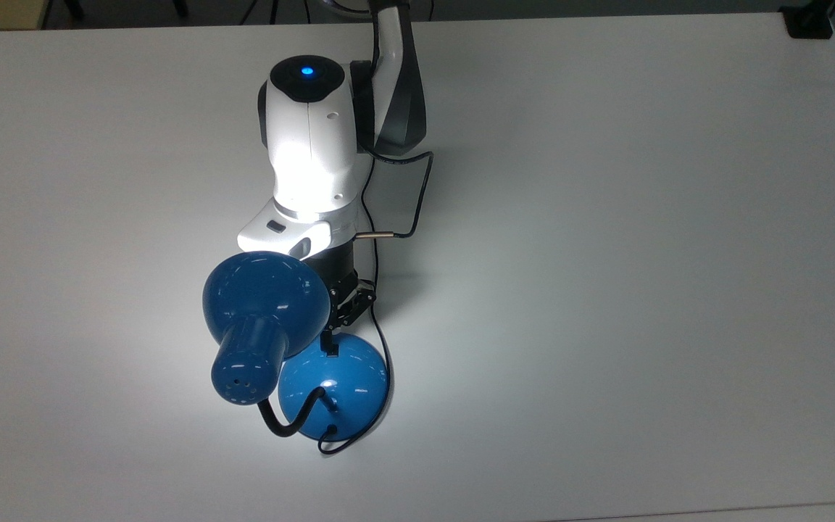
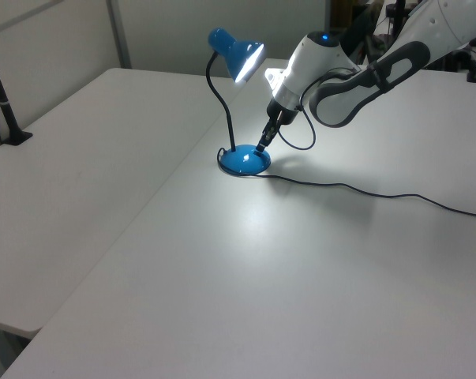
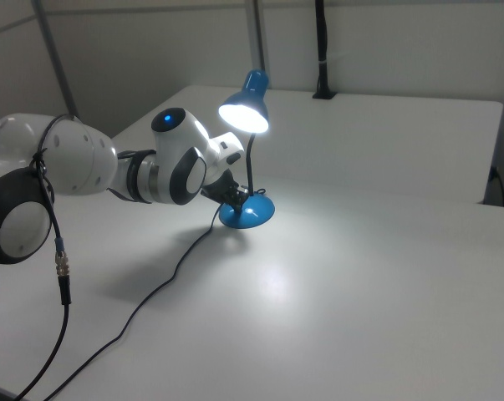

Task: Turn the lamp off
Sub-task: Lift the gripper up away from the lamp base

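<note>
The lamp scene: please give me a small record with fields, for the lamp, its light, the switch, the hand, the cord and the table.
lamp: blue desk lamp, upright on the white table
light: on; shade glows in the right view, bright patch on the table
base: round blue dome
switch: small and black, on the base
hand: tip at the switch, arm coming from the top view's upper edge
cord: thin, black, trailing from the base toward the left view's right
task state: not yet done

The glossy blue lamp [image 2: 244, 160] stands upright on its domed base, shade lit.
</note>
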### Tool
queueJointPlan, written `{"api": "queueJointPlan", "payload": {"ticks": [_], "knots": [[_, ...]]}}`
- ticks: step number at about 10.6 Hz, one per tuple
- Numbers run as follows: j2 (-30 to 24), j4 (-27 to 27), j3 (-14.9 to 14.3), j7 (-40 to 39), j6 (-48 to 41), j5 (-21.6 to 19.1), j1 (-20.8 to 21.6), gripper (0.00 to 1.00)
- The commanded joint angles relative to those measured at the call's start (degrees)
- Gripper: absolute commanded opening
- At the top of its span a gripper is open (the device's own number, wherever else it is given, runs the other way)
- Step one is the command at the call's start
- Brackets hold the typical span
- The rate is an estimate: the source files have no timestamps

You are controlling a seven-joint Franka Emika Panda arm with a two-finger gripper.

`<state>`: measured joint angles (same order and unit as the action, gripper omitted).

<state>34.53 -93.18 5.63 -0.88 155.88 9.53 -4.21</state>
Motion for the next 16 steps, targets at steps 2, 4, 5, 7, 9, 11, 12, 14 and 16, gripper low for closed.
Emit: {"api": "queueJointPlan", "payload": {"ticks": [2, 4, 5, 7, 9, 11, 12, 14, 16], "knots": [[3.2, 1.9, -0.1, 0.7, 1.2, 0.2, 0.5, 0.0], [3.3, 1.7, -0.1, 0.6, 1.2, 0.4, 0.5, 0.0], [2.6, 1.2, -0.1, 0.4, 0.9, 0.4, 0.5, 0.0], [-1.4, -1.8, 0.0, 0.8, -0.9, 0.0, 0.5, 0.01], [-8.8, -3.4, 2.2, 0.8, -16.4, -0.4, 0.3, 0.25], [-14.8, -3.1, 4.2, 0.8, -31.8, -0.4, 0.4, 0.32], [-17.9, -3.1, 4.9, 0.9, -38.0, -0.5, 0.8, 0.37], [-23.4, -3.1, 5.5, 1.0, -47.6, -0.6, 2.6, 0.52], [-27.2, -3.1, 5.5, 0.9, -53.4, -0.7, 3.5, 0.64]]}}
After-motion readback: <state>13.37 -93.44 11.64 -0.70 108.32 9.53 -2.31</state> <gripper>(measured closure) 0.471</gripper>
